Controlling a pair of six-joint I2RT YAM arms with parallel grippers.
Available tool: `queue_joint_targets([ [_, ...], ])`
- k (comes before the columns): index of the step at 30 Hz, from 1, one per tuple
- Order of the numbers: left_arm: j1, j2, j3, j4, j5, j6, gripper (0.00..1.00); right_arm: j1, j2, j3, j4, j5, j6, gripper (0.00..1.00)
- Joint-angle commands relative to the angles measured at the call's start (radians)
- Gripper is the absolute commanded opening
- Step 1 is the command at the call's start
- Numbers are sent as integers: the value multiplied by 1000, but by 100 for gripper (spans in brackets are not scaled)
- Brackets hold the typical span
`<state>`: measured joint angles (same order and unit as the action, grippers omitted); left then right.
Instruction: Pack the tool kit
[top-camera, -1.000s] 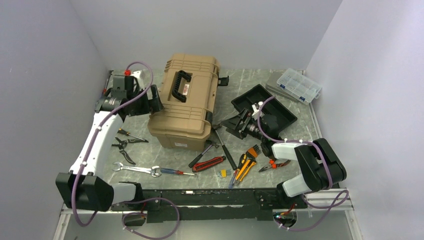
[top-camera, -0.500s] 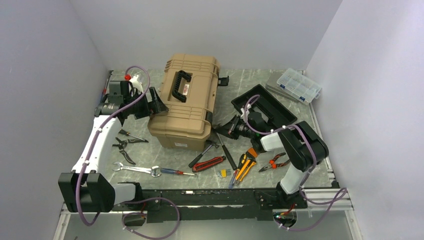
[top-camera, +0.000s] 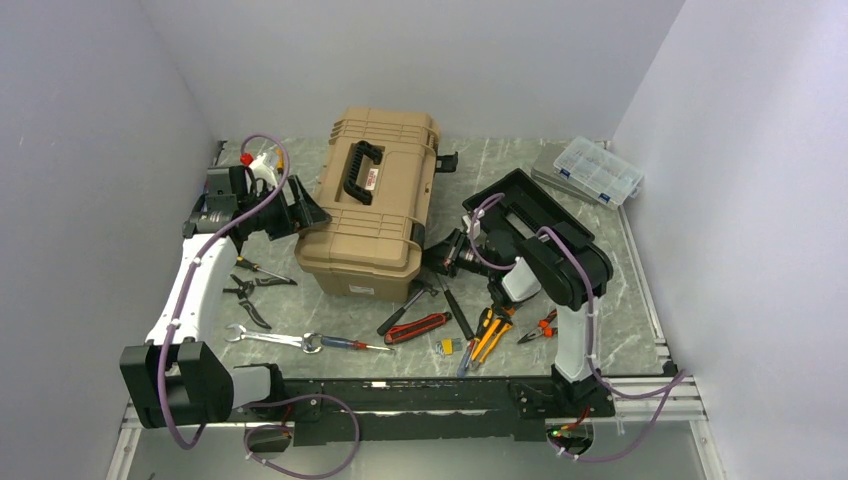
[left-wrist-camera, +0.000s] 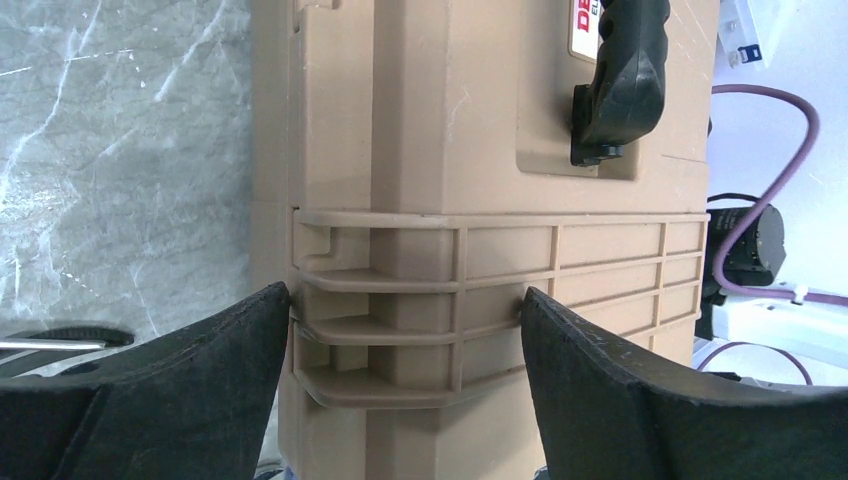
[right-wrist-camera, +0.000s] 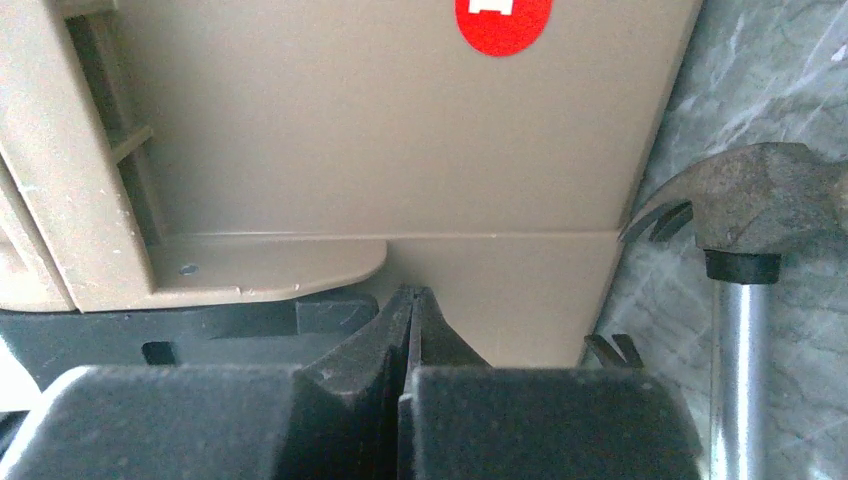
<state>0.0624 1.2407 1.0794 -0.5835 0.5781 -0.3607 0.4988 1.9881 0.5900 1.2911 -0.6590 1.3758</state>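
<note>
Toolbox (top-camera: 375, 205), lid down, now flanked: right gripper (right-wrist-camera: 412, 300) has just snapped shut empty, tips at box wall, hammer (right-wrist-camera: 750, 210) right of jaws; left gripper (left-wrist-camera: 405, 305), spread, is still astride ribbed end. Likely lid-opening prep; tools (top-camera: 418, 326) still outside.

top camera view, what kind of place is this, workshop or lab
Probably a robot lab test cell, not a working shop: two robot arms bolted to the table edge, plain white walls boxing it in, and hand tools spread around a tan toolbox.
</note>
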Motion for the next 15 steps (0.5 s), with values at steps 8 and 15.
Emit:
queue_joint_targets([
  [8, -1, 26, -53, -80, -4, 47, 83, 14, -157, -37, 425, 8, 43, 0],
  [15, -2, 22, -70, -66, 17, 39, 81, 17, -279, -32, 425, 24, 47, 0],
])
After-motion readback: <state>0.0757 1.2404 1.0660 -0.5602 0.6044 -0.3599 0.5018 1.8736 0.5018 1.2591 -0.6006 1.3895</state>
